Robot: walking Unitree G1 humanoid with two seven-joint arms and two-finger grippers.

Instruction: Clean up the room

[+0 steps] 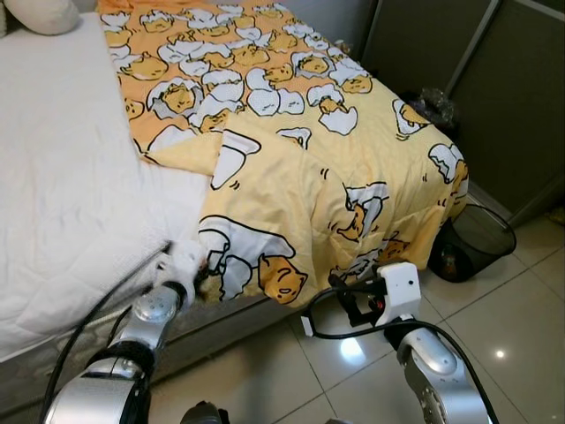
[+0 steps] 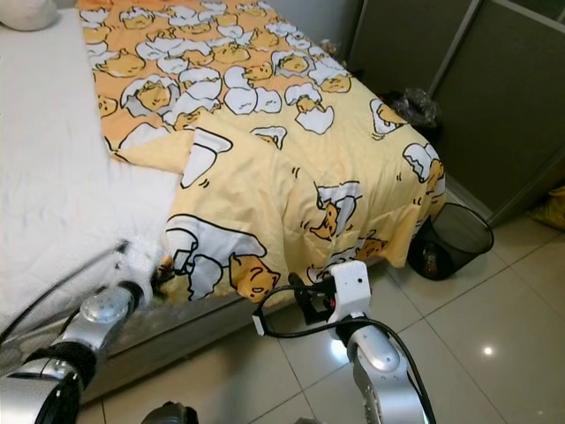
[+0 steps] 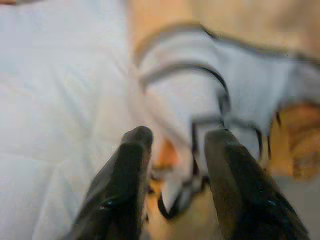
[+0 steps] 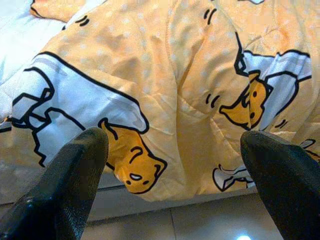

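One yellow blanket (image 1: 291, 168) printed with cartoon eggs covers the right half of the bed (image 1: 62, 185) and hangs over its foot edge. The left gripper (image 3: 172, 165) sits at the blanket's lower corner, jaws narrow with a fold of the cloth between them. The right gripper (image 4: 175, 165) hovers just off the hanging edge, jaws wide, touching nothing. One black mesh bin (image 1: 477, 238) stands on the tiled floor (image 1: 521, 327) beside the bed. One pillow (image 1: 40, 13) lies at the head.

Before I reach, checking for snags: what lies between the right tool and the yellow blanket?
Nothing: in the right wrist view the open right tool faces the blanket's hanging edge across bare air.
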